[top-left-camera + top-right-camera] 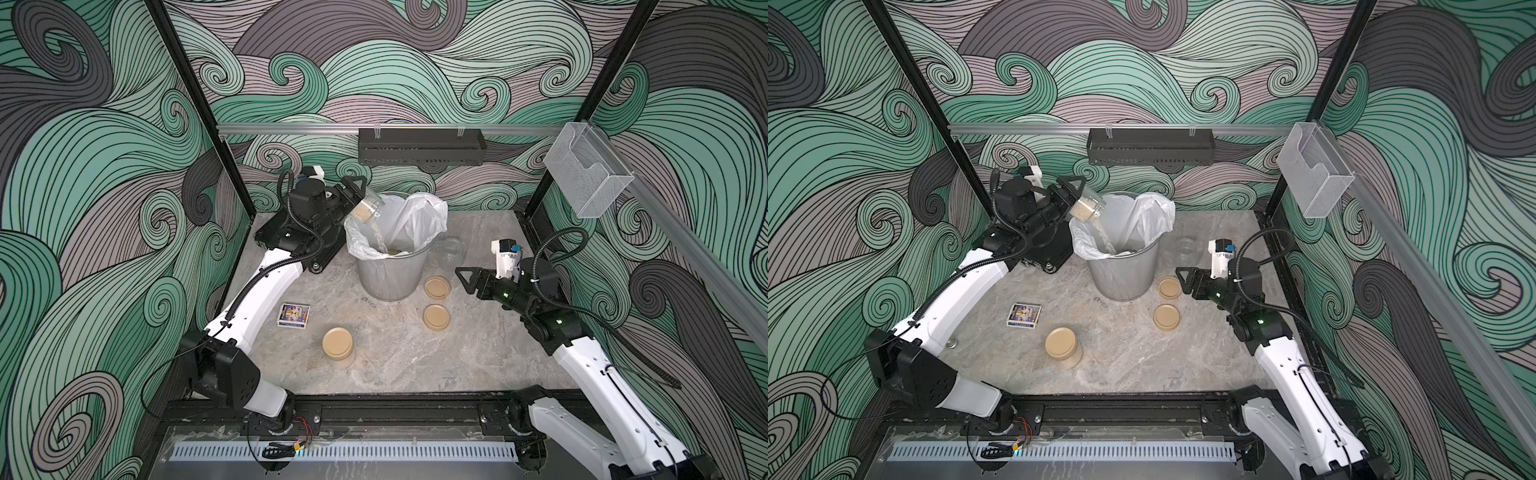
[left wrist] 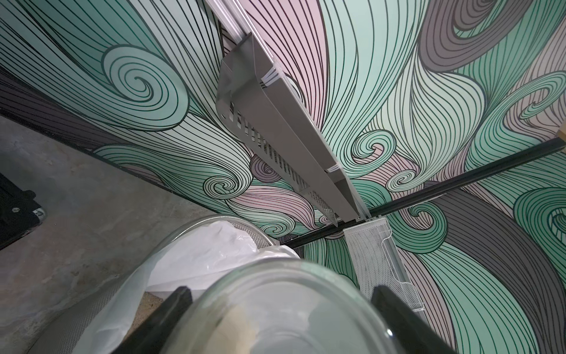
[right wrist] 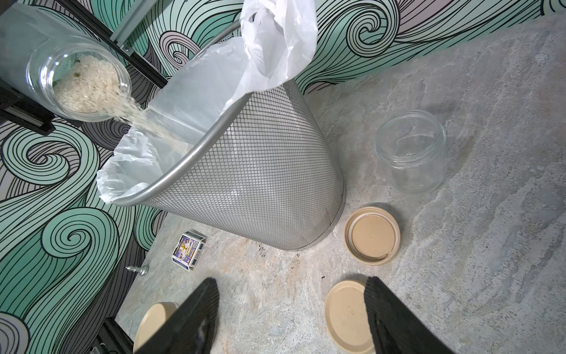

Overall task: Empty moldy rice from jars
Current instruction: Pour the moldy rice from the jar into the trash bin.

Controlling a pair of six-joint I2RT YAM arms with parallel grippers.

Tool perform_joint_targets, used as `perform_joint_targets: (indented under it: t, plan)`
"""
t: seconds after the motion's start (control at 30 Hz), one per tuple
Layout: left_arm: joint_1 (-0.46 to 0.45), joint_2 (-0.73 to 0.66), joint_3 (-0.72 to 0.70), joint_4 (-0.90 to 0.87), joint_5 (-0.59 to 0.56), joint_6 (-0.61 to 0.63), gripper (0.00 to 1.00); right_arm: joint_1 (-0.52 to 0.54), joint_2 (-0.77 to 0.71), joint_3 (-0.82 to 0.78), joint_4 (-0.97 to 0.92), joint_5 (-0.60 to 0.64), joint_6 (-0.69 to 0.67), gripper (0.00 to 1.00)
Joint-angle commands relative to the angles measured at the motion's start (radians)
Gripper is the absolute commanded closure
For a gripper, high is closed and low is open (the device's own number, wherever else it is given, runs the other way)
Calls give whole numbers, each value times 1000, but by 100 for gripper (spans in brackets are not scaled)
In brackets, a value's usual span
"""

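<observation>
Pouring moldy rice [image 3: 85, 89] from jar [image 1: 368, 210] grasped by left gripper [image 1: 358, 195] into bin [image 1: 390, 274], with right gripper [image 3: 291, 294] released; next, steeper tilt

A silver mesh bin [image 1: 390, 276] stands near the back of the gray stone counter [image 1: 395, 361]. A white bag [image 1: 415, 216] sits inside it and hangs over the rim. A small blue picture box [image 1: 294, 316] lies flat, well apart from the bin. A black tray [image 1: 422, 145] and a clear holder [image 1: 588, 183] hang on the wavy green walls [image 1: 104, 166].
</observation>
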Motion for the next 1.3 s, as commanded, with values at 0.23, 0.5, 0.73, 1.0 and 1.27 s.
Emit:
perform_joint_targets:
  t: [0.23, 0.5, 0.73, 1.0, 1.27]
  plan:
    - [7, -88, 11, 48, -27, 58, 47, -3, -20, -14, 25, 4, 35, 25]
    - [7, -76, 23, 44, -22, 77, 47, -2, -7, -12, 29, 5, 40, 26]
    - [6, -63, 46, 25, -21, 107, 48, -3, -8, -22, 37, 11, 44, 26]
    - [-4, -33, 76, -3, -18, 140, 48, -4, 5, -22, 45, 8, 47, 26]
    - [-29, -8, 117, -28, -23, 182, 49, -3, -1, -29, 50, 10, 48, 26]
